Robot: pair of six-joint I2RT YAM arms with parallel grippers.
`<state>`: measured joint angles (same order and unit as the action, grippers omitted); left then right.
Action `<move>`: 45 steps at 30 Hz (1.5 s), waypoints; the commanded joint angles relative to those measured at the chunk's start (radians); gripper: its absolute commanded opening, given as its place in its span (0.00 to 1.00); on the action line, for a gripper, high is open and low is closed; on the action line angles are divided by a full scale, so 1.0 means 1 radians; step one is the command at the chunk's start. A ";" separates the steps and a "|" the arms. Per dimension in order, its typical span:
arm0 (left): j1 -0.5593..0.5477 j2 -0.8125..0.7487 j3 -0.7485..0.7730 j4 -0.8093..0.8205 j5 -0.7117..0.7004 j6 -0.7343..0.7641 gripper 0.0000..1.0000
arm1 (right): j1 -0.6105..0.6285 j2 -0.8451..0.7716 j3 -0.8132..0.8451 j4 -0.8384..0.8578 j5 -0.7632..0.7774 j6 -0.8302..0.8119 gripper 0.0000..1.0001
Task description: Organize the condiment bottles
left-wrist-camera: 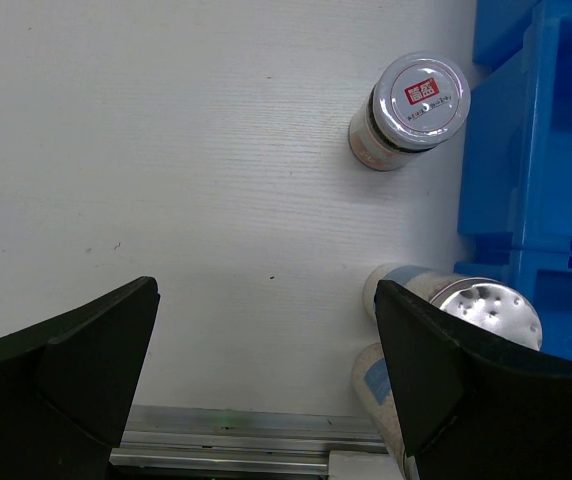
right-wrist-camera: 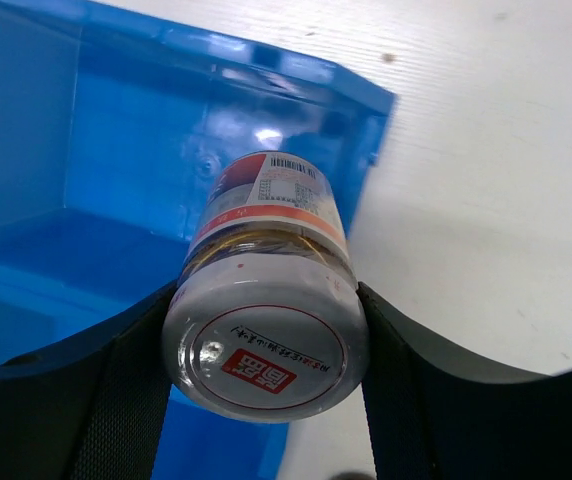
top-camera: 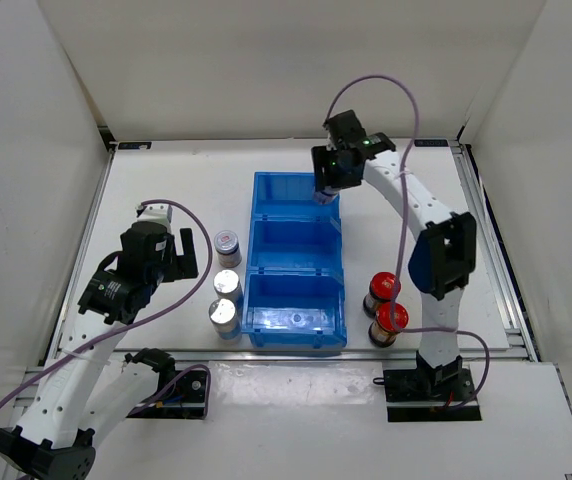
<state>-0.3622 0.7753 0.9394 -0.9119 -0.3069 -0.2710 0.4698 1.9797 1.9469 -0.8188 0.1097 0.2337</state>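
The right gripper (right-wrist-camera: 266,372) holds the white-capped jar (right-wrist-camera: 271,215) tight, cap up, and the blue bin (top-camera: 284,200) has its far box at twelve o'clock from above.

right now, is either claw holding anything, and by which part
The right claw grips a grey-white-capped jar with a red mark, pinched at its cap end. The left claw is open, holding nothing.
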 commanded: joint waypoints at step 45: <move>0.006 0.580 0.101 0.436 0.265 -0.040 1.00 | 0.020 -0.251 0.001 -0.232 0.104 0.062 1.00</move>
<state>-0.3618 1.3270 0.9909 -0.5232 -0.0978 -0.2760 0.5240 1.7149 2.0132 -1.0248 0.2306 0.3016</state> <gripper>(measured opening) 1.000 0.998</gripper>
